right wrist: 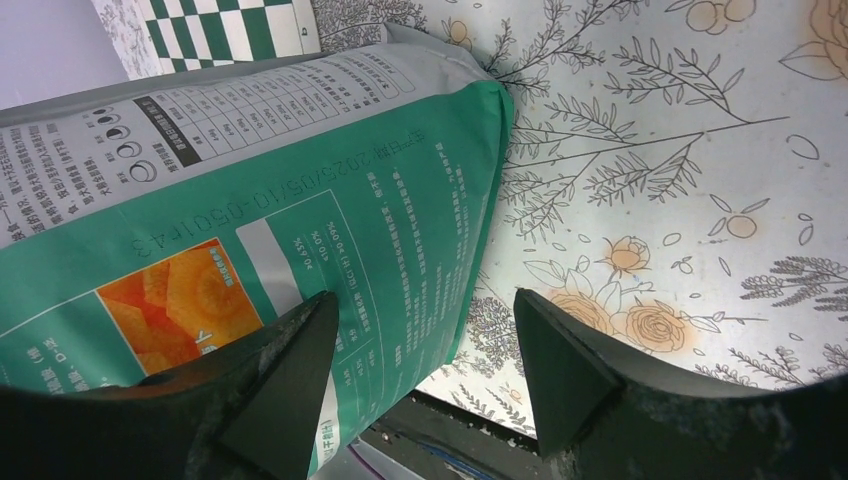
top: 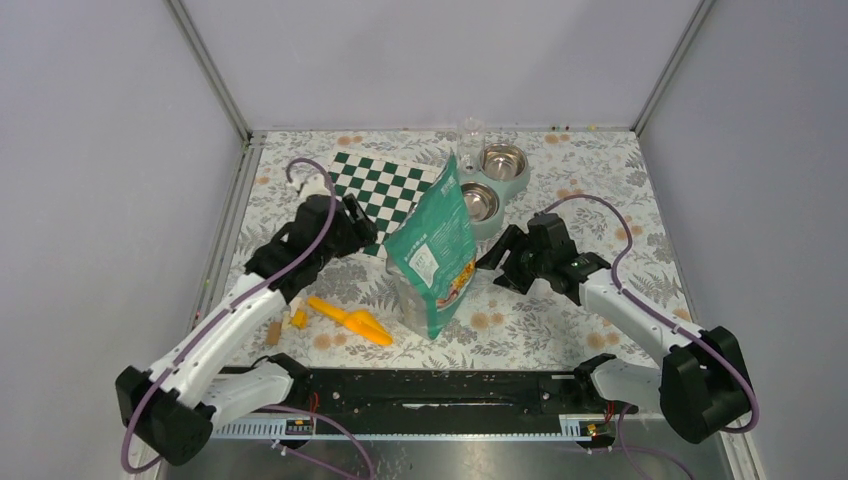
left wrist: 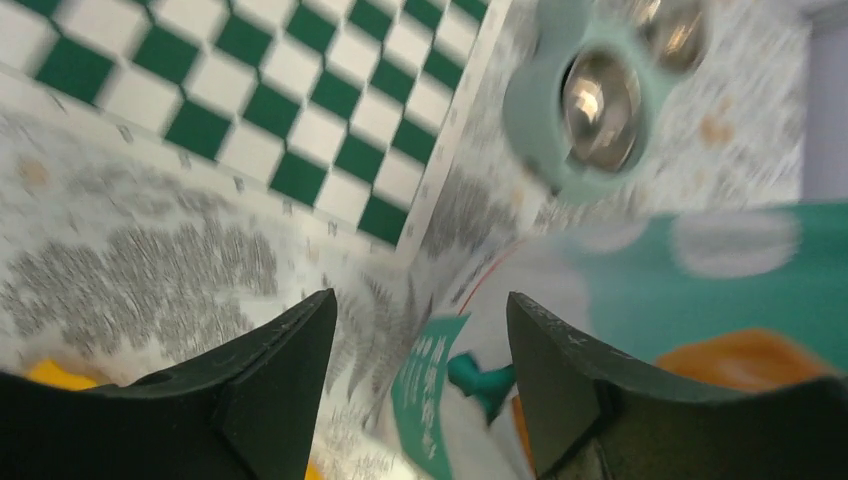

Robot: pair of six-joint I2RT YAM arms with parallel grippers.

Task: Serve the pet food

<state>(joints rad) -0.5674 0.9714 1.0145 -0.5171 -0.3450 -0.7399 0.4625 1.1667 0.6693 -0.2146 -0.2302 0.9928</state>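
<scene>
Bag (top: pixel 435 250) upright, long axis vertical, between claws; left claw (left wrist: pixel 420 300) wide, right claw (right wrist: pixel 422 297) wide.

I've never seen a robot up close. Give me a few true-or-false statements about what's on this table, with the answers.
1. The bag stands upright between the two arms. True.
2. The left gripper holds the scoop. False: the scoop lies on the table, and that gripper is open.
3. Both bowls are full. False: both look empty.
4. A checkered mat lies at the back left of the table. True.
5. The right gripper is shut on the bag. False: it is open, beside the bag.
</scene>
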